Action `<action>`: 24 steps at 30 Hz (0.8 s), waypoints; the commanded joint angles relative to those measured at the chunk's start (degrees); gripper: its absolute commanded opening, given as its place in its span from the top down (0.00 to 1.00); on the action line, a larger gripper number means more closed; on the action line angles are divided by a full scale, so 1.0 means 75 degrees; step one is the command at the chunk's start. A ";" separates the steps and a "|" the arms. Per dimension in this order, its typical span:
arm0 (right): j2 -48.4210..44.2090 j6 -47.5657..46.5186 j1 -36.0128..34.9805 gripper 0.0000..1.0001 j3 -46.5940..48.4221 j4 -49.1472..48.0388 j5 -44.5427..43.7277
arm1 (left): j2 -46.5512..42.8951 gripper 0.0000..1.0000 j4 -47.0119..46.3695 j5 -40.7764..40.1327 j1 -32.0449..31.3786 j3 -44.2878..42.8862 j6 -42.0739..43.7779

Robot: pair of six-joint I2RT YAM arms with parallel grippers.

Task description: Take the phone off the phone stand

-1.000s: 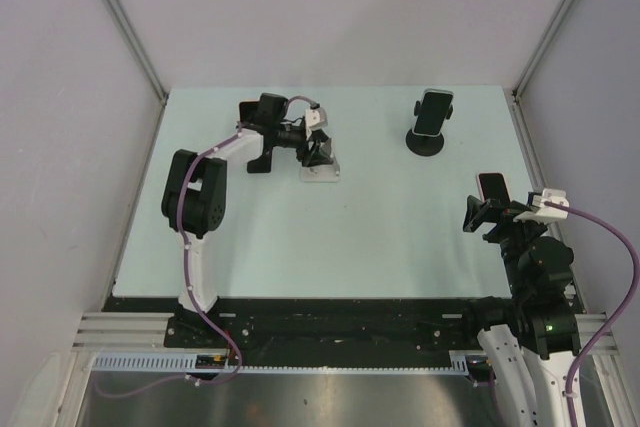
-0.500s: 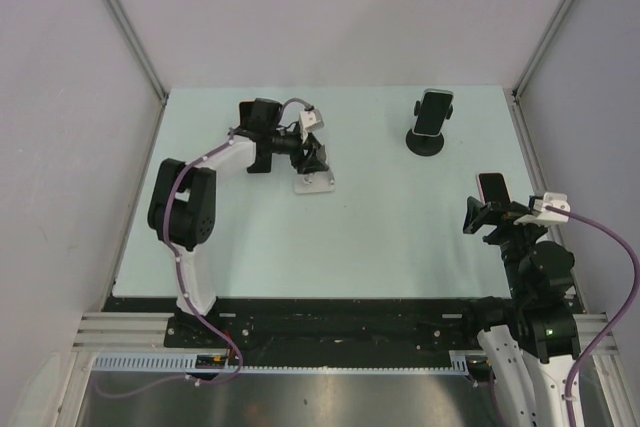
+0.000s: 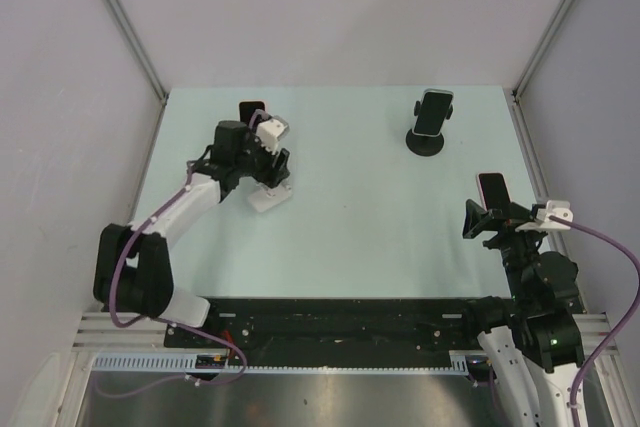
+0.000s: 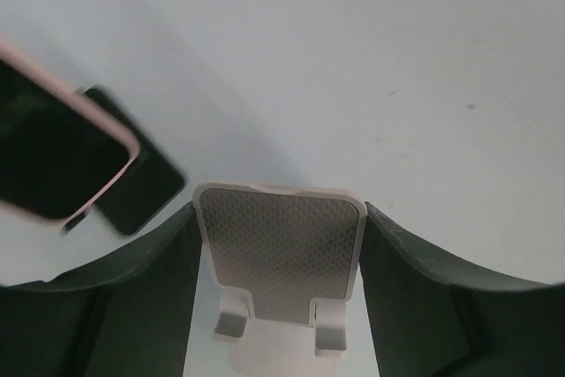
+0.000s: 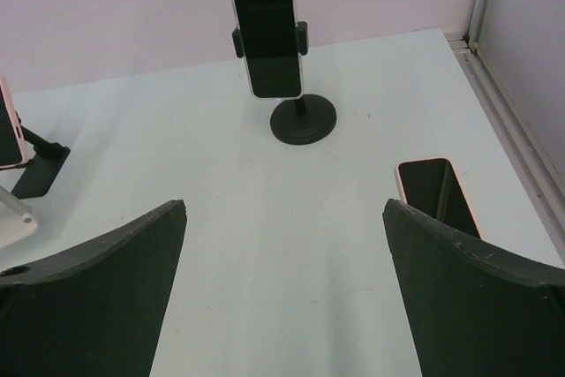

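Observation:
A phone (image 3: 433, 112) stands upright, clamped in a black round-base stand (image 3: 427, 142) at the back right; the right wrist view shows the phone (image 5: 268, 40) and the stand's base (image 5: 303, 119). My left gripper (image 3: 268, 177) is shut on an empty white phone stand (image 3: 270, 197), and its fingers press both sides of the stand's grey patterned back (image 4: 278, 253). A pink-cased phone (image 4: 53, 156) leans on a black stand (image 4: 137, 193) just beyond it. My right gripper (image 5: 284, 209) is open and empty, high over the table at the right.
A pink-cased phone (image 3: 492, 187) lies flat on the table just ahead of the right gripper, also seen in the right wrist view (image 5: 437, 192). The black stand with its phone (image 3: 250, 109) sits at the back left. Frame rails border the table.
My left arm has swung left and toward the near side, carrying the white stand with it. The right arm has hardly moved.

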State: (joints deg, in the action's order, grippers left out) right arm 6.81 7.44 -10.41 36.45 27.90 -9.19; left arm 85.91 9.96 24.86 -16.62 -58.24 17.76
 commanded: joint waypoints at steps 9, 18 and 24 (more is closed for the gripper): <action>-0.0334 -0.0031 -0.0310 0.00 0.0015 -0.0275 -0.0157 | -0.1482 0.99 -0.1629 -0.3761 0.2179 0.1155 -0.1323; -0.0404 -0.0067 -0.0404 0.00 0.0004 -0.0275 -0.0052 | -0.0346 0.99 -0.3061 -0.2871 0.4007 0.0969 -0.0950; -0.0380 -0.0113 -0.0393 0.00 -0.0020 -0.0333 0.0054 | 0.0252 0.98 -0.3284 -0.2834 0.4278 0.0816 -0.0353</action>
State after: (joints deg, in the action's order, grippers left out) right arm 4.43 7.42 -13.02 36.42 27.94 -9.56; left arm 87.05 -8.95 2.39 14.35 -49.12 11.79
